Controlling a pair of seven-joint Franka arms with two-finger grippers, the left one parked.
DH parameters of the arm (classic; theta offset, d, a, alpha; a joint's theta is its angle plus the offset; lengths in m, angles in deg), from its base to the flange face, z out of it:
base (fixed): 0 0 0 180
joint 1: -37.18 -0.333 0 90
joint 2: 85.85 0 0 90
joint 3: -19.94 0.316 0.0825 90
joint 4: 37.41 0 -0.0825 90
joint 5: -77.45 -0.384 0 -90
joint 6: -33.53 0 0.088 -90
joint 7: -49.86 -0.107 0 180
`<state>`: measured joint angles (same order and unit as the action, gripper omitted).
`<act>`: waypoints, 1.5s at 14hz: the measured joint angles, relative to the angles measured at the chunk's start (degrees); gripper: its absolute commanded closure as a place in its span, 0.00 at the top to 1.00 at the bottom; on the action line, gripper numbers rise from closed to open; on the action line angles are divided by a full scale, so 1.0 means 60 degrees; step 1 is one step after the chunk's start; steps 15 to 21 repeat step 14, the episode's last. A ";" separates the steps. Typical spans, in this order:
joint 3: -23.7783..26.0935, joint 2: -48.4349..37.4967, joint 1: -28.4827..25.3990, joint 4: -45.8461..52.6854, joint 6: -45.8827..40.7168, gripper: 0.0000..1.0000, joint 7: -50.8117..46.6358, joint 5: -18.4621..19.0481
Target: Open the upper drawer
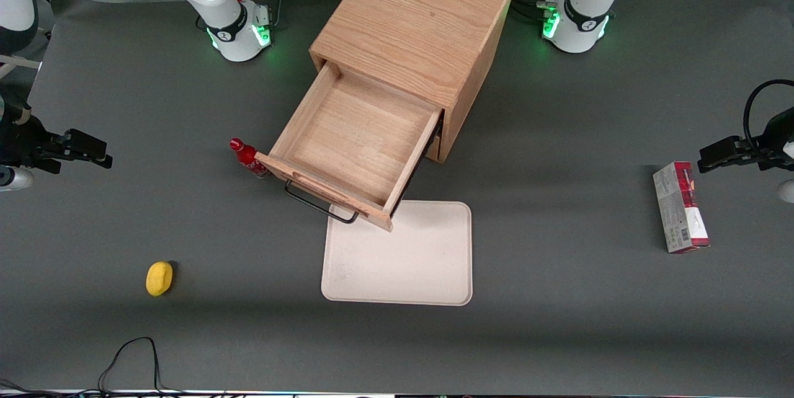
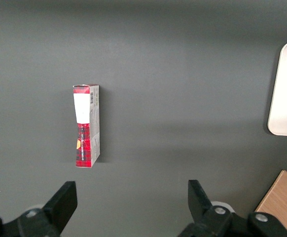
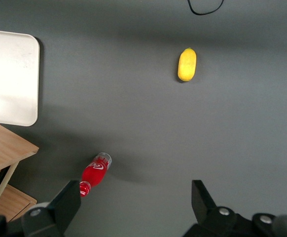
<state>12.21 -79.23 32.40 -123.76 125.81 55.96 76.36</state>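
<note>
The upper drawer (image 1: 356, 137) of the oak cabinet (image 1: 415, 20) stands pulled far out, its shallow wooden tray body bare inside. Its light wood front (image 1: 322, 190) with the thin black bar handle (image 1: 319, 206) reaches over the edge of a white tray. A corner of the drawer shows in the right wrist view (image 3: 8, 145). My gripper (image 1: 80, 156) hovers above the mat toward the working arm's end of the table, well apart from the drawer. It is open and empty (image 3: 136, 195).
A red bottle (image 1: 248, 159) lies beside the drawer front, also in the right wrist view (image 3: 96, 172). A yellow lemon-like object (image 1: 159, 278) (image 3: 187, 64) lies nearer the front camera. A white tray (image 1: 400, 255) lies in front of the cabinet. A red box (image 1: 680, 207) lies toward the parked arm's end.
</note>
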 measured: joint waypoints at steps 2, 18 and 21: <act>0.0005 0.0002 0.0157 -0.0003 0.0000 1.00 -0.0022 0.0012; 0.0046 0.0003 0.0307 -0.0004 0.0000 1.00 -0.0557 0.0012; 0.0046 0.0003 0.0307 -0.0004 0.0000 1.00 -0.0557 0.0012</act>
